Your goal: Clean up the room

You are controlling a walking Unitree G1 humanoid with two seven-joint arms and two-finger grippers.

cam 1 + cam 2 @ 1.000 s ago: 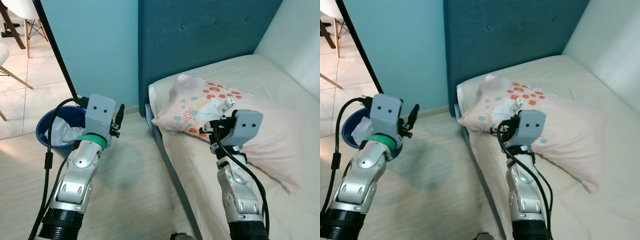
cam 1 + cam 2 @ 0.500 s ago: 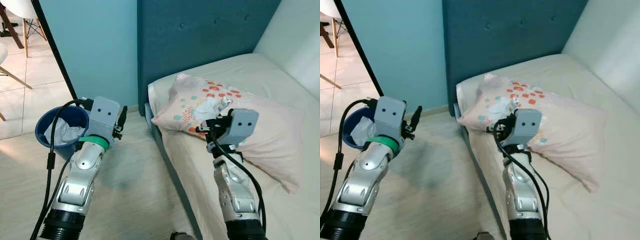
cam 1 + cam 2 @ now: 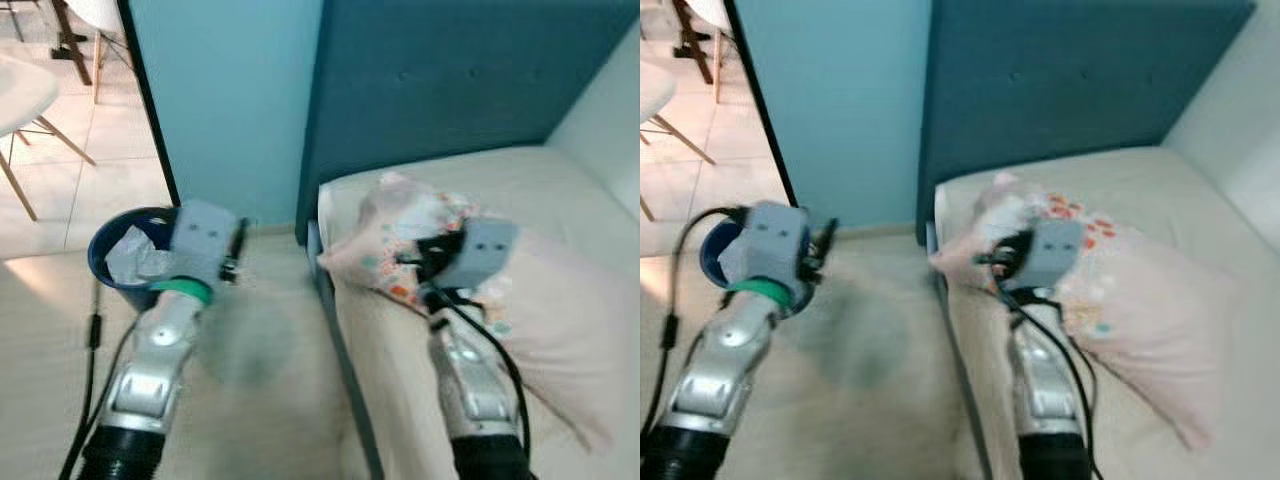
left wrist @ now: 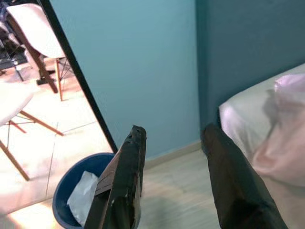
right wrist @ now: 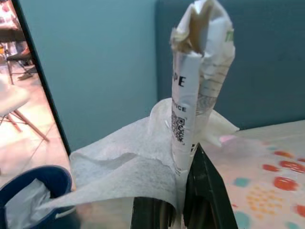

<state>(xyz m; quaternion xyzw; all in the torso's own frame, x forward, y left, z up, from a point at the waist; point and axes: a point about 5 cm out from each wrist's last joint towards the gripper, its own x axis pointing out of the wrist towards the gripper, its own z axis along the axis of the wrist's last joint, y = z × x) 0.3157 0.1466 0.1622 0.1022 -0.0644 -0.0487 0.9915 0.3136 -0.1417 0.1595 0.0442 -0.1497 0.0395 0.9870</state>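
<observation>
Silver right arm raised, pincer [image 5: 176, 210] clamping paper [image 5: 198, 81]

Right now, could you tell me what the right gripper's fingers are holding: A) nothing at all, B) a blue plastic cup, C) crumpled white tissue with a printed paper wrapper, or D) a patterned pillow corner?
C: in the right wrist view the right gripper is shut on the crumpled white tissue with a printed paper wrapper.
</observation>
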